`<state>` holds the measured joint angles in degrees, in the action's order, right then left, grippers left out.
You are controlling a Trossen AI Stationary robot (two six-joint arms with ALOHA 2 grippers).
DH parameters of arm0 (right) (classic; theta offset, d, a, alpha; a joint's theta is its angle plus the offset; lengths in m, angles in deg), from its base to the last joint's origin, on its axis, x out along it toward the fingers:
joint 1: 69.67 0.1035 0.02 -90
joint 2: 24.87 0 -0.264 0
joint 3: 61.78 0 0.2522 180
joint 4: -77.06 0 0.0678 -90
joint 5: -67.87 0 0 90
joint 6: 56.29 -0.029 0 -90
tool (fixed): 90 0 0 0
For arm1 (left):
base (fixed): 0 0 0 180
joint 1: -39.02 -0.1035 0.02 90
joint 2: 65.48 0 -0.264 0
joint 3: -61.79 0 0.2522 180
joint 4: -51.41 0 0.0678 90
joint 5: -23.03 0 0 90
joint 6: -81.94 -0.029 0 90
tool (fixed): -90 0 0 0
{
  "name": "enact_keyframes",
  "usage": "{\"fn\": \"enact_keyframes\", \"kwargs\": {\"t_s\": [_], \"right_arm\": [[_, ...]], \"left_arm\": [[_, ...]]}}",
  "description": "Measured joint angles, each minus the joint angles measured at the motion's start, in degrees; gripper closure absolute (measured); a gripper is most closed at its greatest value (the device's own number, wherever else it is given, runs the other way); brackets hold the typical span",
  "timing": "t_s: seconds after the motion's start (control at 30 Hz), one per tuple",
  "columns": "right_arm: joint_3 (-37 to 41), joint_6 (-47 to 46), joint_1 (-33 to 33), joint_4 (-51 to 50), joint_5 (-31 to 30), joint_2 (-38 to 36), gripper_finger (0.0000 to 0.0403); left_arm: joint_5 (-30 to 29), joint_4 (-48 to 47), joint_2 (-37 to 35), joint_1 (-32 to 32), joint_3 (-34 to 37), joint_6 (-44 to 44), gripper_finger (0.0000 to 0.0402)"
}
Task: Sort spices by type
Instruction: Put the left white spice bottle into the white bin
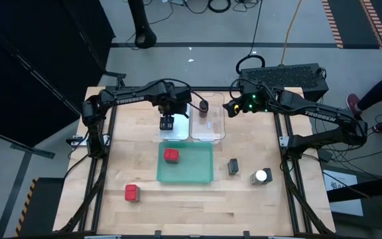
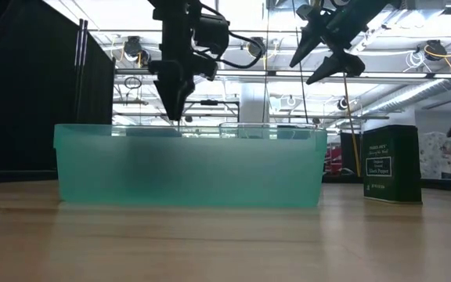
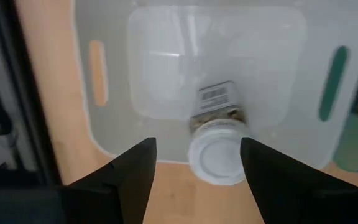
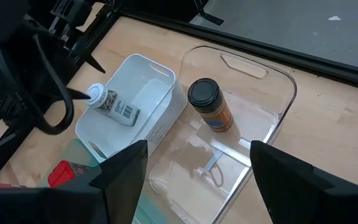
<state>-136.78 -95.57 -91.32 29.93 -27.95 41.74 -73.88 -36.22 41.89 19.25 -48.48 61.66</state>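
starting at the left, one red tin (image 1: pixel 132 192) stands alone on the table (image 1: pixel 197 206), well apart from the left gripper (image 1: pixel 167 121) and toward the front edge. this gripper hangs over the white tray (image 1: pixel 178 130) with its fingers apart and nothing between them. directly under it, inside the white tray, a white-lidded jar (image 3: pixel 218 140) lies on its side; its long axis runs away from the fingers, with the lid end toward them.

a second red tin (image 1: pixel 171 155) sits in the green tray (image 1: pixel 201 174), just in front of the left gripper. beside the white tray, the clear tray (image 4: pixel 253 134) holds the brown dark-lidded jar (image 4: pixel 209 104), which stands upright.

the right gripper (image 1: pixel 233 107) hovers just beside the clear tray, fingers apart and empty. from it, two dark grey tins (image 1: pixel 233 166) and a second white-lidded jar (image 1: pixel 262 176) stand on the bare wood, toward the front and near each other.

counted: two red tins, two white-lidded jars, one brown jar, two dark grey tins in the high view, three trays.

in my judgement the second white-lidded jar and the grey tins are nearer to the right arm, and the lone red tin is nearer to the left arm; the jar must travel across to the white tray
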Motion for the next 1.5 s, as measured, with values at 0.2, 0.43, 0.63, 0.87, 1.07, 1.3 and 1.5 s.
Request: {"fn": "enact_keyframes", "kwargs": {"t_s": [0.2, 0.43, 0.63, 0.87, 1.07, 1.3, 1.5], "right_arm": [[0.0, 0.4, 0.0, 0.0, 0.0, 0.0, 0.0135], [0.0, 1.4, 0.0, 0.0, 0.0, 0.0, 0.0135], [0.0, 2.0, 0.0, 0.0, 0.0, 0.0, 0.0135], [0.0, 2.4, 0.0, 0.0, 0.0, 0.0, 0.0135], [0.0, 2.4, 0.0, 0.0, 0.0, 0.0, 0.0135], [0.0, 2.4, 0.0, 0.0, 0.0, 0.0, 0.0135], [0.0, 2.4, 0.0, 0.0, 0.0, 0.0, 0.0135]], "left_arm": [[-1.1, 0.6, -2.6, -1.2, 0.0, -0.4, 0.0290], [1.4, 4.7, -2.4, -7.7, 3.1, 2.0, 0.0394], [9.1, 6.5, -2.3, -9.2, 6.8, 2.0, 0.0397], [13.5, 6.4, -2.3, -8.2, 7.0, 2.0, 0.0398], [13.8, 4.8, -2.3, -6.8, 7.0, 1.8, 0.0399], [13.8, 4.2, -2.3, -4.7, 7.0, 1.6, 0.0400], [13.8, 4.1, -2.3, -2.9, 7.0, 1.6, 0.0398]]}}
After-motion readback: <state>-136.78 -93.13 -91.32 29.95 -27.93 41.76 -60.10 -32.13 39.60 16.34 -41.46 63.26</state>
